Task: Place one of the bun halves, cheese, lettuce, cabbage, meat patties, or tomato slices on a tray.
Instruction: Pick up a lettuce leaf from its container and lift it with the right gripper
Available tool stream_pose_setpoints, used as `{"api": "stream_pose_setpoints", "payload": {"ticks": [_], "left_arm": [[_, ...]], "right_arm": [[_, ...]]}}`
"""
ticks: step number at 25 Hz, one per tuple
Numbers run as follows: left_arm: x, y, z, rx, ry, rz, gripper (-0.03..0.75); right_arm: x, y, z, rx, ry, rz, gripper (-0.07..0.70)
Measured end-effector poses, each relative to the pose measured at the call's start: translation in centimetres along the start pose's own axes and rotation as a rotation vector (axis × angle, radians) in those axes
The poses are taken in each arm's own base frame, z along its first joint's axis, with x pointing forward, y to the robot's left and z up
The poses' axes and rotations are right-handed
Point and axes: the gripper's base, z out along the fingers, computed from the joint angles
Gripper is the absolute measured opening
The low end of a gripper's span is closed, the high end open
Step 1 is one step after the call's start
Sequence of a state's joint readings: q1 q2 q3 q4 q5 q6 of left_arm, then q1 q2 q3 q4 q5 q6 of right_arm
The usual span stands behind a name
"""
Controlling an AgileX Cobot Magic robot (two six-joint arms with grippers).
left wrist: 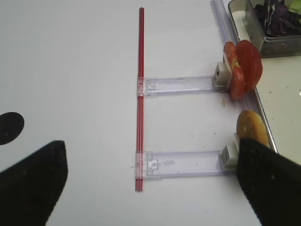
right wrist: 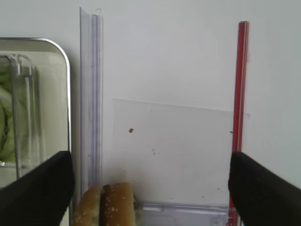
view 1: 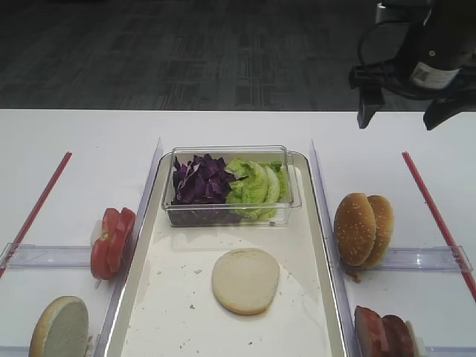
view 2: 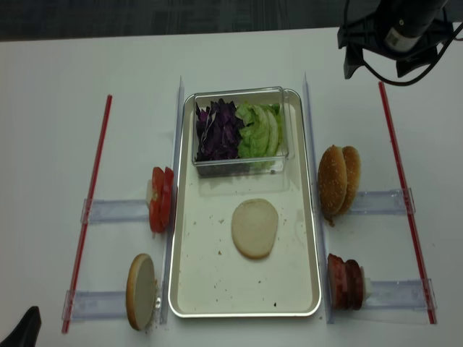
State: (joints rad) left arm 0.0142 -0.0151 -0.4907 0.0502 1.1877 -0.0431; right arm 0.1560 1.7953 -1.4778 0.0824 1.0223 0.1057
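Observation:
The silver tray (view 1: 178,297) lies in the middle with a pale bun half (view 1: 245,280) flat on it. At its far end a clear box holds purple cabbage (view 1: 199,181) and lettuce (view 1: 256,186). Tomato slices (view 1: 111,242) and another bun half (view 1: 59,326) stand on edge left of the tray. Sesame bun halves (view 1: 363,229) and meat patties (view 1: 383,332) stand to its right. No cheese shows. My right gripper (view 1: 401,111) hangs open and empty above the far right table, beyond the sesame buns (right wrist: 108,205). My left gripper (left wrist: 150,153) is open and empty over the near left table.
Red strips (view 1: 435,216) (view 1: 37,208) run down both sides of the table. Clear plastic rails (view 1: 428,258) (left wrist: 181,84) hold the food rows, and long clear dividers (right wrist: 91,103) flank the tray. The table's far edge runs behind the clear box.

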Motion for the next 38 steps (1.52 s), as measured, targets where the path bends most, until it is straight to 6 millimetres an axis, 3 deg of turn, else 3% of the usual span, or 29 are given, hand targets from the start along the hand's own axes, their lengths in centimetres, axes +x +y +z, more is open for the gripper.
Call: {"api": "stream_pose_setpoints", "payload": {"ticks": [19, 28, 38], "left_arm": [[0.0, 0.0, 0.0, -0.001, 0.000, 0.000, 0.671], [0.0, 0.0, 0.0, -0.001, 0.000, 0.000, 0.671], [0.0, 0.0, 0.0, -0.002, 0.000, 0.001, 0.671]], "right_arm": [[1.3, 7.3, 0.7, -0.013, 0.006, -0.023, 0.675], [0.3, 12.3, 2.6, -0.026, 0.036, -0.062, 0.675], [0.7, 14.8, 4.5, -0.024, 0.074, -0.067, 0.675]]}}
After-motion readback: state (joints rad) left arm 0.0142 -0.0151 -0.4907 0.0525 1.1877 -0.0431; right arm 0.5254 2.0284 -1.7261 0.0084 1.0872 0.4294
